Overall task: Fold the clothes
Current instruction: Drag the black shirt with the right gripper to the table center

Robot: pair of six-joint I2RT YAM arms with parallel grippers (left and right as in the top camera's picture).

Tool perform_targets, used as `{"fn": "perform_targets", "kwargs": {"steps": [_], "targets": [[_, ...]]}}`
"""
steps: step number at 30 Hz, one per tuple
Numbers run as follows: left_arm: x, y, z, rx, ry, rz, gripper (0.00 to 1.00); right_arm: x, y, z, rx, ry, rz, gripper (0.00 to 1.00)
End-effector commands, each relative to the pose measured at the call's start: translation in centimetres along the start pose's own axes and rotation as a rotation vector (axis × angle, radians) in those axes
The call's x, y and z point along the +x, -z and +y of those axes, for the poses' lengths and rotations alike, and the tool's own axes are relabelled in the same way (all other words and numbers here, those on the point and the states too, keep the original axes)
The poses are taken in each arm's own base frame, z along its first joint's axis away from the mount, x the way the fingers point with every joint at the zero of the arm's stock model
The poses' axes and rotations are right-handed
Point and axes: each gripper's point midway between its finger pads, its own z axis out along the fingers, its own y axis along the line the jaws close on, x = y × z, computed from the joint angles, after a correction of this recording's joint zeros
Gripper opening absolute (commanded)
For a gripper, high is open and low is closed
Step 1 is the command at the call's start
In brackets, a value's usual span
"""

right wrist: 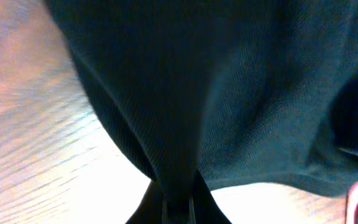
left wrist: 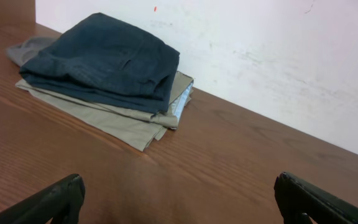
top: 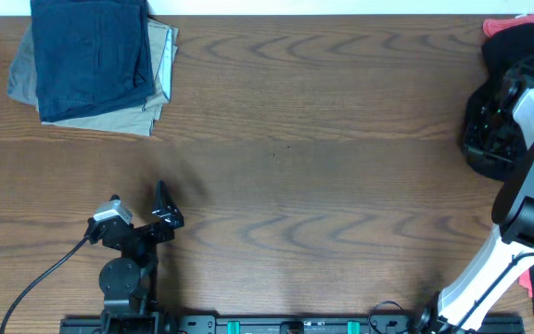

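The right gripper (right wrist: 174, 202) is clenched on a gathered ridge of the black shirt (right wrist: 241, 93), with fabric pinched between its 2 fingers. In the overhead view the shirt lies bunched at 3 o'clock, at the edge of the table (top: 323, 186). The left gripper (left wrist: 176, 199) is released, its fingers wide apart around nothing, near 7 o'clock. A navy and khaki folded pile (top: 95, 60) lies at 10 o'clock.
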Motion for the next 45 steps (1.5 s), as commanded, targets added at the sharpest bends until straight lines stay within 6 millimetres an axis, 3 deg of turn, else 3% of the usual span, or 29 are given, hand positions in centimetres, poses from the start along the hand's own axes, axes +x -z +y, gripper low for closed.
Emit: {"fn": "perform_targets", "kwargs": {"steps": [1,4,8,13,17,21,24,29,31,34,38,39,42,43,45], "targets": [[1.5,-0.2,1.0,-0.038,-0.014,0.030,0.98,-2.5,7.1,2.0,-0.096,-0.010,-0.183,0.01],[1.5,-0.2,1.0,-0.038,-0.014,0.030,0.98,-3.0,12.5,4.6,-0.201,0.031,-0.303,0.01],[1.5,-0.2,1.0,-0.038,-0.014,0.030,0.98,-2.2,19.2,8.6,-0.286,0.128,-0.457,0.01],[1.5,-0.2,1.0,-0.038,-0.014,0.030,0.98,1.2,26.1,15.9,-0.363,0.320,-0.602,0.01],[1.5,-0.2,1.0,-0.038,-0.014,0.030,0.98,5.2,29.7,22.8,-0.450,0.483,-0.657,0.01],[1.5,-0.2,1.0,-0.038,-0.014,0.030,0.98,10.0,31.3,29.5,-0.537,0.651,-0.685,0.01],[1.5,-0.2,1.0,-0.038,-0.014,0.030,0.98,14.0,31.2,33.7,-0.585,0.764,-0.667,0.01],[1.5,-0.2,1.0,-0.038,-0.014,0.030,0.98,20.3,28.0,39.2,-0.604,0.921,-0.559,0.01],[1.5,-0.2,1.0,-0.038,-0.014,0.030,0.98,22.2,26.0,40.8,-0.593,0.956,-0.503,0.08],[1.5,-0.2,1.0,-0.038,-0.014,0.030,0.98,23.9,24.2,42.0,-0.578,0.985,-0.451,0.12],[1.5,-0.2,1.0,-0.038,-0.014,0.030,0.98,24.5,24.4,41.5,-0.569,0.993,-0.439,0.26],[1.5,-0.2,1.0,-0.038,-0.014,0.030,0.98,24.2,24.9,40.9,-0.558,0.983,-0.445,0.40],[1.5,-0.2,1.0,-0.038,-0.014,0.030,0.98,22.0,26.4,37.9,-0.471,0.913,-0.496,0.46],[1.5,-0.2,1.0,-0.038,-0.014,0.030,0.98,21.1,26.8,36.8,-0.442,0.877,-0.513,0.53],[1.5,-0.2,1.0,-0.038,-0.014,0.030,0.98,18.5,28.0,33.6,-0.367,0.769,-0.562,0.83]]}}
